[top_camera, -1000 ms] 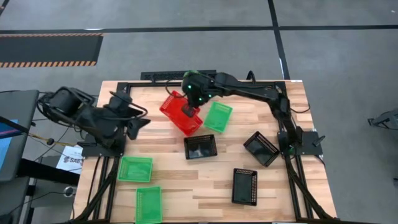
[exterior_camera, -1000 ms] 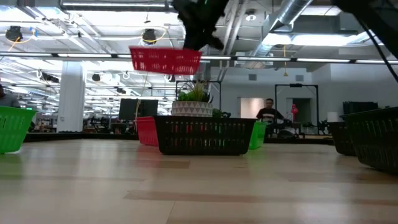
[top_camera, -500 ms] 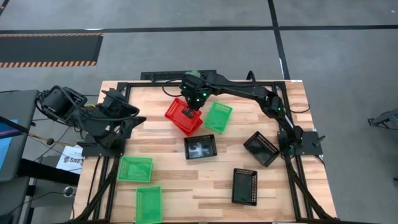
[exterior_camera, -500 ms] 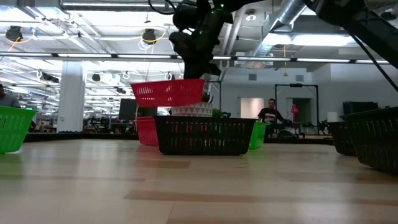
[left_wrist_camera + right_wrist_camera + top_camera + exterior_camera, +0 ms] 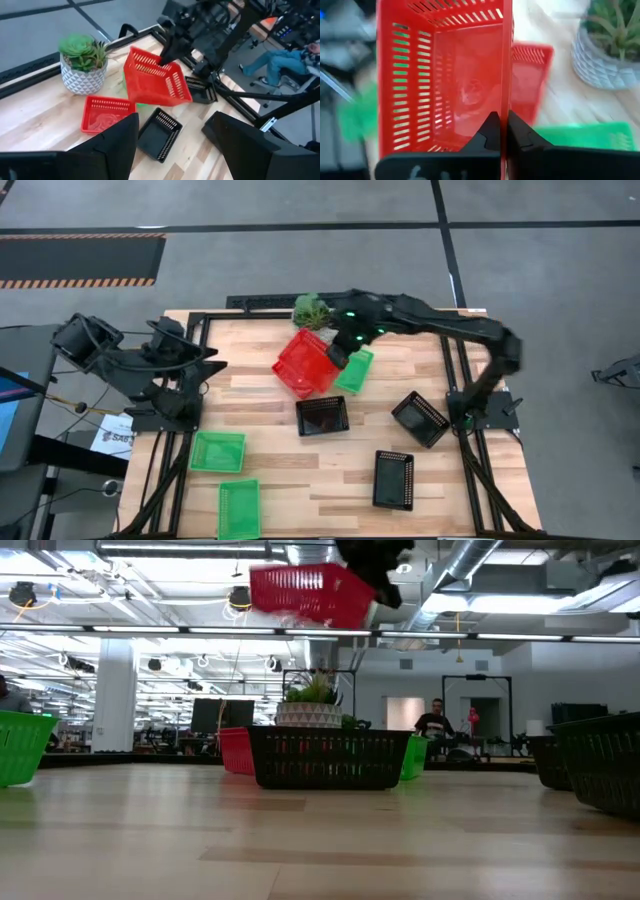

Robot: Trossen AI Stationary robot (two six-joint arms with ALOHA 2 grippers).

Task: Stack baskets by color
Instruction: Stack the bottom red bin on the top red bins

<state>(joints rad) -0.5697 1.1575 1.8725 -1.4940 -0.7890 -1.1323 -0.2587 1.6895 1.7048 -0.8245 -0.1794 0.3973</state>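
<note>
My right gripper [image 5: 504, 132] is shut on a red basket [image 5: 306, 366], held high above the table's far middle [image 5: 303, 592]. A second red basket [image 5: 107, 113] rests flat on the table below it, next to a potted plant [image 5: 82, 62]. Beside these lie a green basket [image 5: 354, 370] and a black basket [image 5: 322, 416]. My left gripper [image 5: 172, 150] hangs open and empty over the table's left edge [image 5: 205, 366]. My right gripper pinches one side wall [image 5: 506, 102] of the red basket, one finger [image 5: 491, 131] inside the basket and the other outside. The fingers come slanting down from the table's right. The basket hangs lifted clear and tilted, its opening turned partly sideways.
Two more black baskets [image 5: 420, 418] [image 5: 393, 479] lie on the right half. Two green baskets [image 5: 217, 451] [image 5: 238, 508] sit near the front left corner. A person [image 5: 434, 726] sits far behind the table.
My right gripper dipped with the red basket toward the red basket on the table, then rose well above it and shifted a little toward the table's right edge. The held basket has tipped more steeply. My left arm has drawn back slightly toward the left edge.
</note>
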